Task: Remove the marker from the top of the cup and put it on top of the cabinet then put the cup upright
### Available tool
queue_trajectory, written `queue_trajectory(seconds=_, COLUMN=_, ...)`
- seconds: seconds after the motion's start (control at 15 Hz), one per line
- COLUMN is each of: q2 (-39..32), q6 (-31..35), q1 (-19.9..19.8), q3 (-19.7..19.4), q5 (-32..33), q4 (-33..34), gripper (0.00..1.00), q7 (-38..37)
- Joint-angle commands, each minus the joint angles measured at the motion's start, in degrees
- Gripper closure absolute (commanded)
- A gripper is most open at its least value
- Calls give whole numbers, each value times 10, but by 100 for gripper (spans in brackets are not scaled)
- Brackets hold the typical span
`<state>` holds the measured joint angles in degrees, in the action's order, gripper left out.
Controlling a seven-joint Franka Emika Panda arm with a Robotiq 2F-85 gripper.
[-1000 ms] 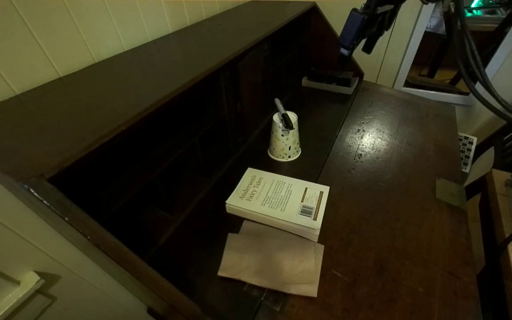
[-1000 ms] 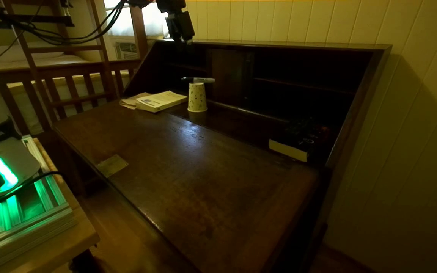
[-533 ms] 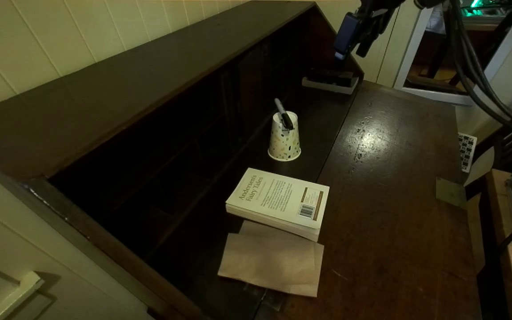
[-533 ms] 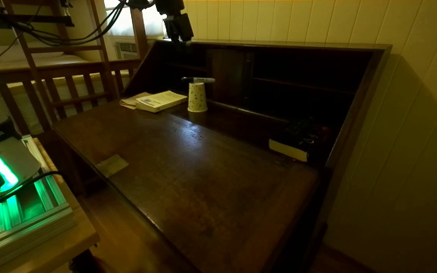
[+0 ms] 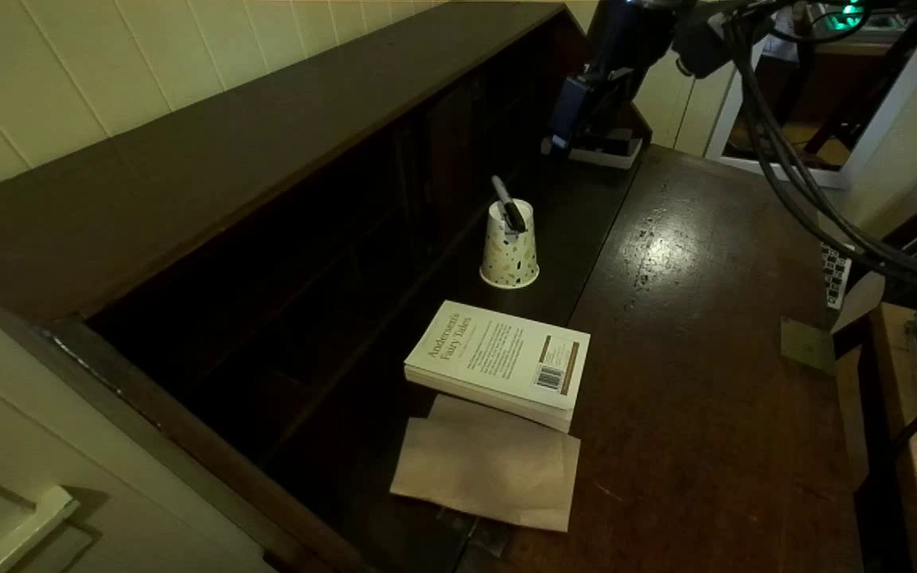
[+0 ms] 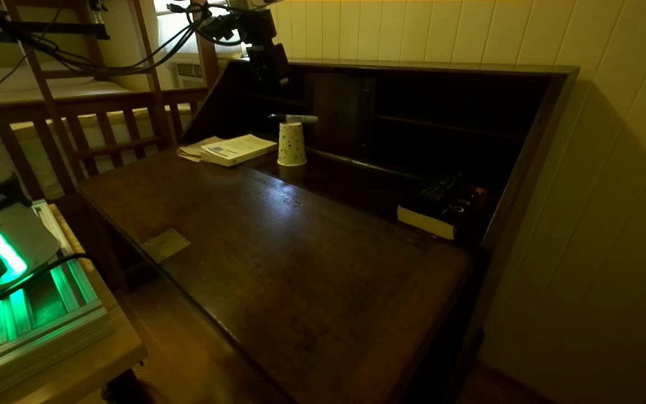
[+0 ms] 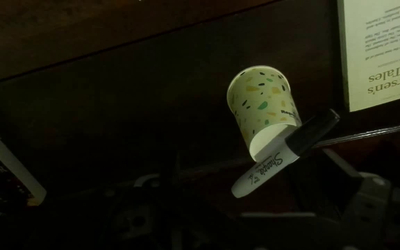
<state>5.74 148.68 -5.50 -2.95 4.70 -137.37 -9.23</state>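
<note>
Exterior views: brings the end effector (image 5: 576, 141) lower than a moment ago and nearer the cup (image 5: 509, 255). In an exterior view, moves it towards eight o'clock, to hang at one o'clock from the cup, not touching it. In the wrist view, holds the fingers (image 7: 366, 198) spread, at four and seven o'clock, pinching nothing. Leaves the marker (image 7: 280, 159) unmoved, lying across the upturned base of the cup, cap towards two o'clock, barrel end towards eight. Suggests an approach for the first pick, with the cabinet (image 5: 267, 151) top at ten o'clock from the cup and the turning still to come. Materials: a tapered, paper-like cup, pale with ochre, green and black flecks, rolled lip down on the desk (image 5: 705, 374); probably light, easily tipped. Across it, a smooth, round grey barrel with black cap, likely to roll. At three o'clock, scuffed, glossy brown wood; at six, a flat white paperback (image 5: 498, 366).
</note>
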Motion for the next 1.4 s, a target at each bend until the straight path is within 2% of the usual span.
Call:
queue_trajectory(seconds=0.0, q2=-45, q6=31, q1=9, q3=1, q5=-29, q4=30, gripper=0, q7=-6)
queue_trajectory(seconds=0.33, q2=-87, q6=32, q1=22, q3=5, q5=-64, q4=62, gripper=0, q7=1)
queue_trajectory(seconds=0.93, q2=-145, q6=31, q1=34, q3=7, q5=-62, q4=99, gripper=0, q7=-12)
queue_trajectory(seconds=1.0, q2=-149, q6=33, q1=35, q3=8, q5=-61, q4=102, gripper=25, q7=-13)
queue_trajectory(seconds=1.07, q2=-153, q6=33, q1=36, q3=8, q5=-61, q4=104, gripper=26, q7=-12)
queue_trajectory(seconds=1.33, q2=-164, q6=34, q1=40, q3=10, q5=-64, q4=111, gripper=55, q7=-8)
